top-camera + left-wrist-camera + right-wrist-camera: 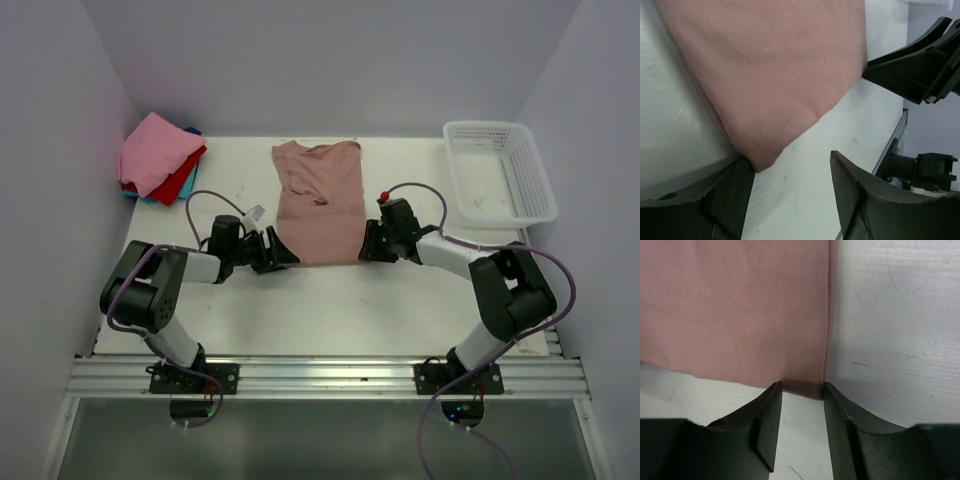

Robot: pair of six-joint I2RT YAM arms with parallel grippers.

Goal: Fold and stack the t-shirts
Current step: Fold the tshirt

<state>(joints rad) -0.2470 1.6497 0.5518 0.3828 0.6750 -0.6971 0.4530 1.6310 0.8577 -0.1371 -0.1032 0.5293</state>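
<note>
A dusty-pink t-shirt (320,205) lies flat in the middle of the table, sides folded in, collar at the far end. My left gripper (283,255) is open at its near left corner; in the left wrist view that corner of the shirt (760,155) touches the left fingertip (737,195). My right gripper (368,245) is open at the near right corner, and the corner of the shirt (802,385) sits just ahead of the gap between its fingertips (767,415). Folded shirts, bright pink (155,150) over red and blue, are stacked at the far left.
A white lattice basket (498,172) stands at the far right. The table's near edge has an aluminium rail (320,378). White walls close in on three sides. In the left wrist view my right gripper (920,65) shows across the shirt.
</note>
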